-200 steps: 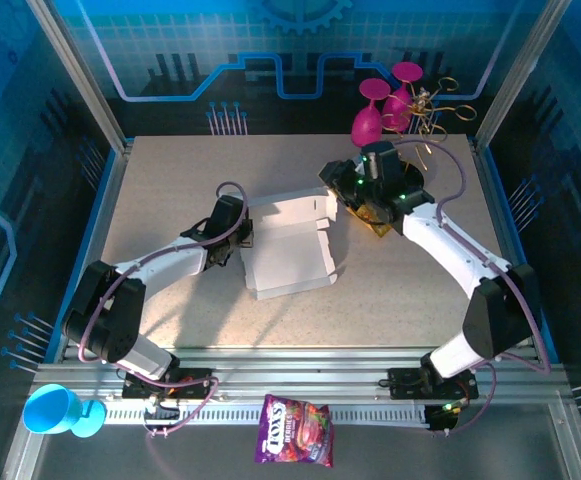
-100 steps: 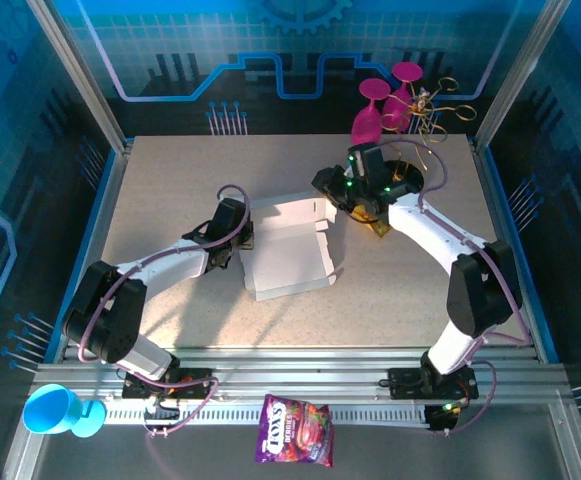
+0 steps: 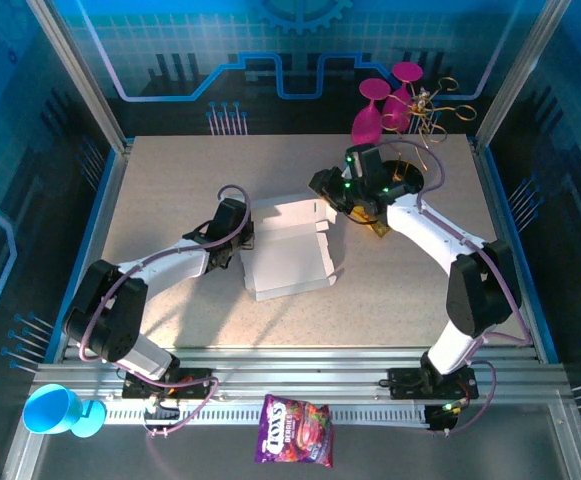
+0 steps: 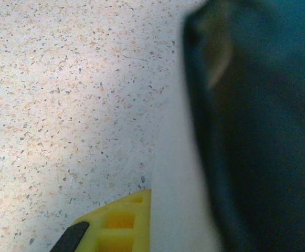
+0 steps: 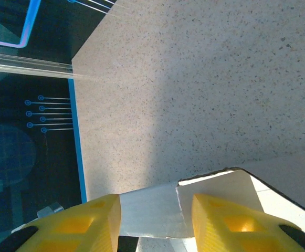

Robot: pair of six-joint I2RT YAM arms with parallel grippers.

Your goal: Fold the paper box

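- In the middle of the surface: the paper box, plain white unprinted cardboard, half folded.
- One broad panel flat on the near side, a second panel tipped up along the far side, small flaps and tabs at the right edge.
- Against the box's left edge: the left hand. It is closed. Up close, a yellow finger next to a white cardboard edge and a dark blur.
- At the box's far right corner: the right hand, fingers spread apart with a white tab of the box in the gap between them.
- Under the right arm, partly hidden by it: a golden-yellow packet, just right of the box.
- Farther off at the far right: pink goblets and a curl of gold wire.
- Off the surface on the near side: a purple candy bag, and a blue cup at the near left.
- Compared with a second ago: right hand moved slightly left and closer to the box's corner, right elbow drawn in to the left. Box and left arm much as before.
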